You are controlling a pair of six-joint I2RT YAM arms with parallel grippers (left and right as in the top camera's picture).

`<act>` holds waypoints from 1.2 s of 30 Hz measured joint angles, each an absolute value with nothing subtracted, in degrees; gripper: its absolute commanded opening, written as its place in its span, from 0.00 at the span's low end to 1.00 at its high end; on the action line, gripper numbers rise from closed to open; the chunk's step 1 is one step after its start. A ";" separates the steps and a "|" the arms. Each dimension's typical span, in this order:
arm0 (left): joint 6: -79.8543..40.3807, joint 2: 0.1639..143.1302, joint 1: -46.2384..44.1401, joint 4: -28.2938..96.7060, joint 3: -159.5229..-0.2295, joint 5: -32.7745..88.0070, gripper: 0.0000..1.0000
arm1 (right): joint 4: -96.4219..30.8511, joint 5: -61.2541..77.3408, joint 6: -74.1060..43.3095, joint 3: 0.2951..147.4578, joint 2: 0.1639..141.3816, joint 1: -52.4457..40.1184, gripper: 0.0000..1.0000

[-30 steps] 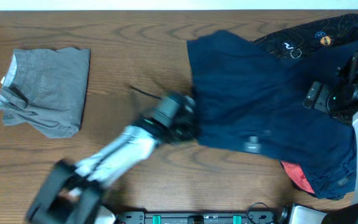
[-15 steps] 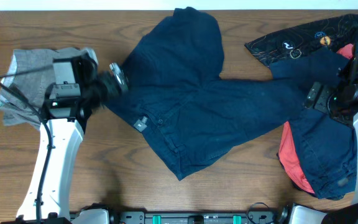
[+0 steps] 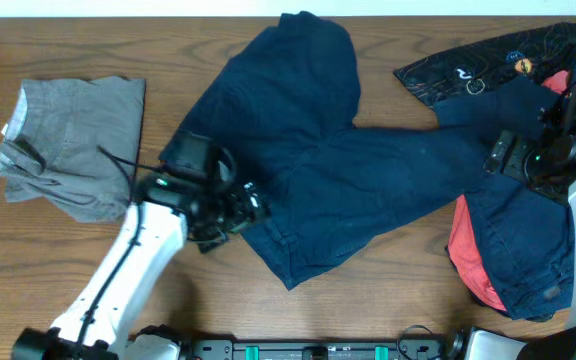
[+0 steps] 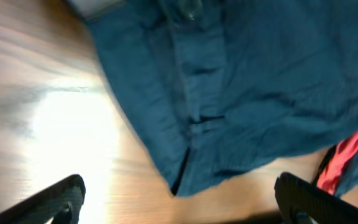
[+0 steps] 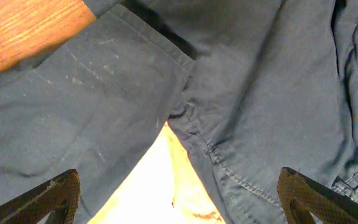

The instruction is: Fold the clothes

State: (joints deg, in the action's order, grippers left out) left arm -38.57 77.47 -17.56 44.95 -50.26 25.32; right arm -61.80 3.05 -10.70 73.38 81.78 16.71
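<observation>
The clothes lie across the table. Large navy trousers point(image 3: 368, 170) are spread from the back middle to the front middle, with one leg reaching right. My left gripper point(image 3: 246, 203) hovers open over their near-left edge. In the left wrist view the trousers point(image 4: 247, 74) fill the top, and bare wood shows between the left gripper's point(image 4: 179, 205) wide-apart fingers point(image 4: 61, 196). My right gripper point(image 3: 500, 152) stands open above the trousers' right part. The right wrist view shows trouser cloth point(image 5: 92, 106) and a bright yellow-orange gap point(image 5: 166, 183) under the right gripper point(image 5: 182, 202), with nothing held.
A folded grey garment point(image 3: 73, 145) lies at the far left. A black printed garment point(image 3: 498, 55) sits at the back right. A red one point(image 3: 466, 258) pokes out under the trousers at the right front, and its edge point(image 4: 347, 158) also shows in the left wrist view.
My left gripper dragged the trousers leftward and spread them, let go near the grey garment, then swung back over the trousers' near-left edge. The right arm has stayed put.
</observation>
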 measured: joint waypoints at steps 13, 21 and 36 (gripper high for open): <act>-60.25 83.07 -37.06 16.60 -35.09 23.94 0.45 | -61.89 3.20 -10.66 73.38 81.78 16.71 0.99; -61.04 86.65 -38.46 20.23 -35.70 23.62 0.06 | -61.98 3.22 -10.63 73.38 81.78 16.71 0.99; -36.60 80.20 2.11 43.59 -46.48 11.81 0.57 | -66.63 10.76 -10.46 67.70 81.67 14.81 0.99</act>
